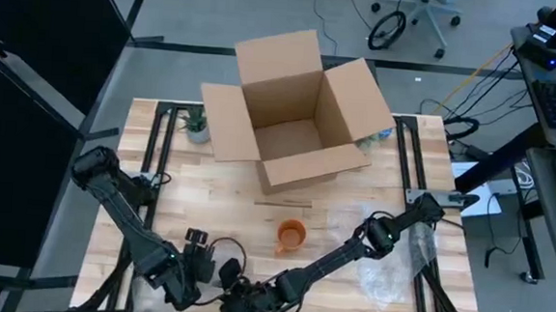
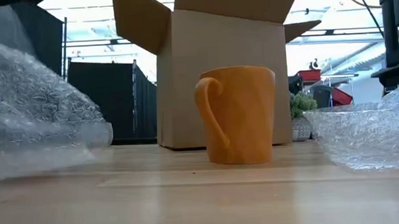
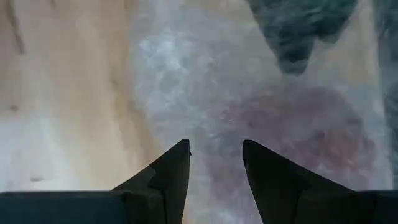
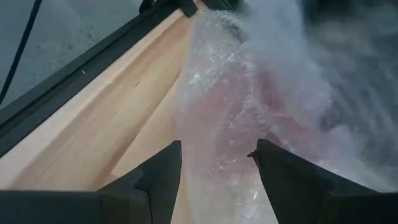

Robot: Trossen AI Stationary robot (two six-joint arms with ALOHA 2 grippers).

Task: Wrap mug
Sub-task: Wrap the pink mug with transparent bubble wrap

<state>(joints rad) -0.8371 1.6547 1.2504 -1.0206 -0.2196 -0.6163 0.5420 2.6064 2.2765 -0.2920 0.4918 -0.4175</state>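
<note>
In the high view, an orange mug [image 1: 291,237] is seen upright on the wooden table [image 1: 180,184], toward the near edge and about midway between the side edges. An open cardboard box [image 1: 295,109] is set at the far edge, with a small potted plant [image 1: 197,125] beside it toward the far left corner. Bubble wrap [image 1: 397,265] is spread near the right edge. Both arms are reached to the near edge, where the left gripper [image 1: 230,274] and right gripper [image 1: 240,309] are brought close together.

In the low view, the mug is shown standing in front of the box, its handle turned to the picture's left, with bubble wrap lying at both sides.

In the left wrist view, the fingers [image 3: 168,180] are held apart over bubble wrap, nothing gripped between them.

In the right wrist view, the fingers [image 4: 158,177] are likewise spread wide above bubble wrap by the table's rim, with nothing held.
</note>
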